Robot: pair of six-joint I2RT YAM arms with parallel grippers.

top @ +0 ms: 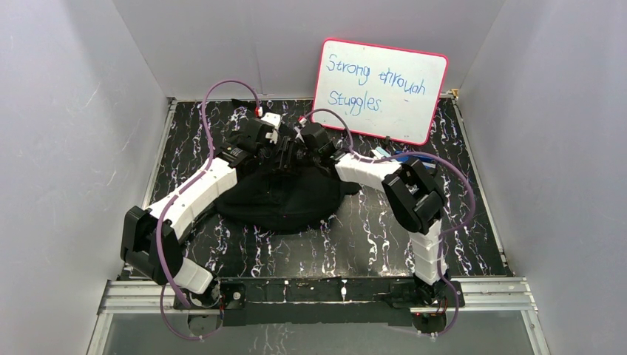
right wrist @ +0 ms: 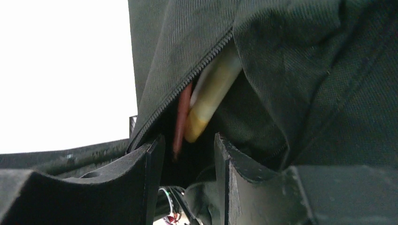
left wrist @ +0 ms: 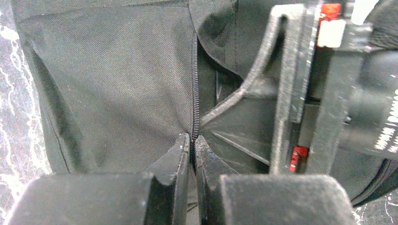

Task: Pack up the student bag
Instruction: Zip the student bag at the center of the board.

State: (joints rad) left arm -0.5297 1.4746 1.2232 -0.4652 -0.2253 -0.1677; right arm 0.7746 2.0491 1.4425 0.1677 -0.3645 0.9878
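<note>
The student bag [top: 285,200], soft and black, lies in the middle of the marbled table. Both grippers meet at its far edge. My left gripper [left wrist: 193,139] is shut on the bag's zip edge [left wrist: 195,84], with grey-black fabric [left wrist: 117,84] stretched above it; in the top view this gripper [top: 281,150] sits over the bag's rim. My right gripper [right wrist: 187,140] stands open just below the bag's opening [right wrist: 187,79]. A cream stick with a yellow end [right wrist: 211,93] and a thin red stick [right wrist: 182,112] lie inside that opening, above the gap between the fingers, touching neither.
A pink-framed whiteboard [top: 381,89] with blue writing leans on the back wall at the right. Something blue [top: 399,157] lies behind my right arm. Grey walls close in the table on three sides. Purple cables loop over both arms.
</note>
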